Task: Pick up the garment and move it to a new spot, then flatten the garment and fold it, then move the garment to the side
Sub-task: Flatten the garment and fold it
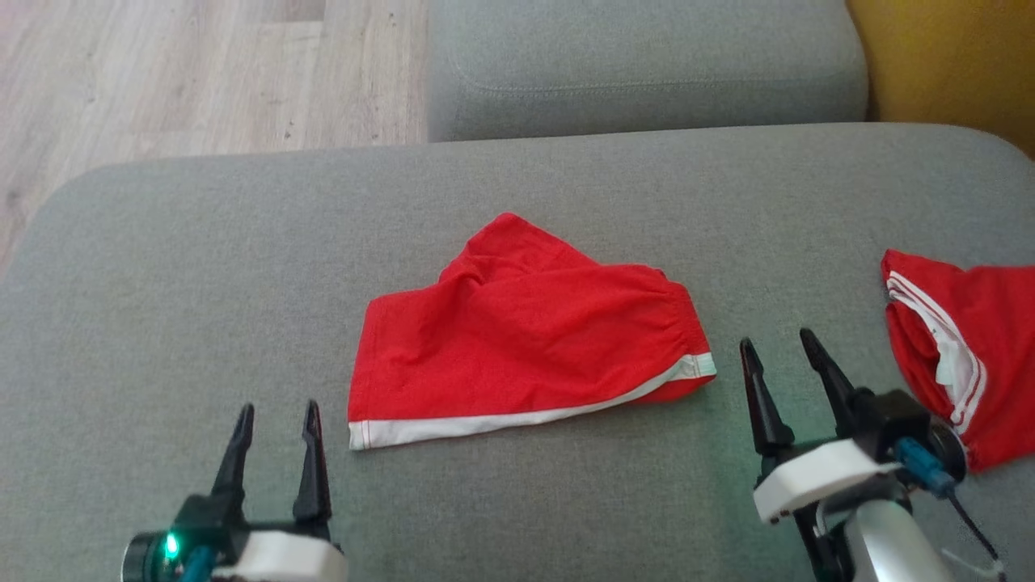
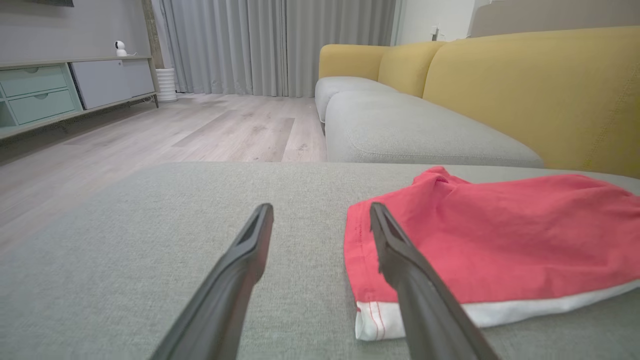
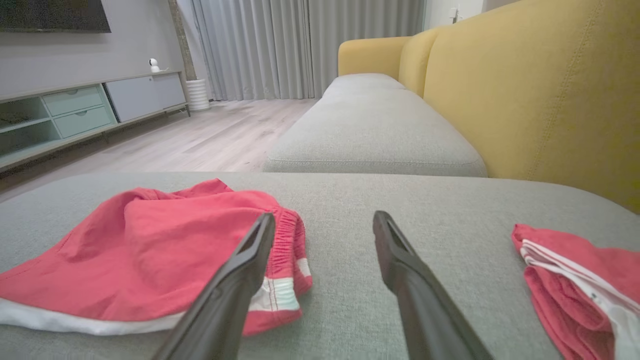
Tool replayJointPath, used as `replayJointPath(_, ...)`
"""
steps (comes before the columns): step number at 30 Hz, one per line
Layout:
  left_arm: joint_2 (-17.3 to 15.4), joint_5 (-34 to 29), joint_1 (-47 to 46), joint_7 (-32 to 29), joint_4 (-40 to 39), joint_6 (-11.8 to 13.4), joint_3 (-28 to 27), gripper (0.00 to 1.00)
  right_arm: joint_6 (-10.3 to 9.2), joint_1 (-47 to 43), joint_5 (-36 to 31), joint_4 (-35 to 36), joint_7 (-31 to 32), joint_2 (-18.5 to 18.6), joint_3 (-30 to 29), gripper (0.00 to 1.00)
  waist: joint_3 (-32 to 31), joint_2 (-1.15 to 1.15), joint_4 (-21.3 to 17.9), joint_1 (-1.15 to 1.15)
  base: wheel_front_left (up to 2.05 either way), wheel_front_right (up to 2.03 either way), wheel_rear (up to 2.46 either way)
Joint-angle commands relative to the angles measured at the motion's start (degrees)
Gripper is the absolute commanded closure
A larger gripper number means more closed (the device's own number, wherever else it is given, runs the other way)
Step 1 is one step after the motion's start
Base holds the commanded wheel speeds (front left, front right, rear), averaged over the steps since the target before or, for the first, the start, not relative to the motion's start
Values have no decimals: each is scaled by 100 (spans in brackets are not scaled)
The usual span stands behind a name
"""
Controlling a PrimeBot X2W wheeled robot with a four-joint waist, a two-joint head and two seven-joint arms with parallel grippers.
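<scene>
Two red pieces of clothing lie on the grey sofa cushion (image 1: 202, 283). The garment (image 1: 525, 331), folded and trimmed in white, sits mid-cushion. Its long axis runs left to right in the head view, with the white hem along the near edge and the gathered waistband at the right end. The second red piece (image 1: 978, 356) lies folded at far right. Two claws flank the garment: the left claw (image 1: 278, 408) and right claw (image 1: 777, 339), both spread wide and empty.

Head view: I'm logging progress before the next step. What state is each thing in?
red shorts: folded over, lying on the grey cushion, not gripped.
second red garment: folded, at the cushion's right side.
left gripper: open, empty.
right gripper: open, empty.
</scene>
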State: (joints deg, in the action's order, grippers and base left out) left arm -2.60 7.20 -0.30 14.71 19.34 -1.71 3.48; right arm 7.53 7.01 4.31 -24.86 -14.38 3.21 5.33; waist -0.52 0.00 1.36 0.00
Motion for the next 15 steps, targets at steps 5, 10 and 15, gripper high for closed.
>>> replayJointPath(5, -28, -28, 63, 29, -200, 44, -182, 0, -4, 42, 73, 108, -62, -31, 166, 0, -61, 0, -7, 0, 0, 0, 0)
replayJointPath(10, -28, 43, 66, 29, -150, 2, -145, 0, -4, 74, 130, 116, -62, -32, 207, 0, -22, 0, -25, 0, 0, 0, 0)
replayJointPath(15, -28, 268, -24, 29, 173, -170, -35, 0, -4, 120, 192, 95, -62, -33, 267, 0, 105, 0, -32, 0, 0, 0, 0)
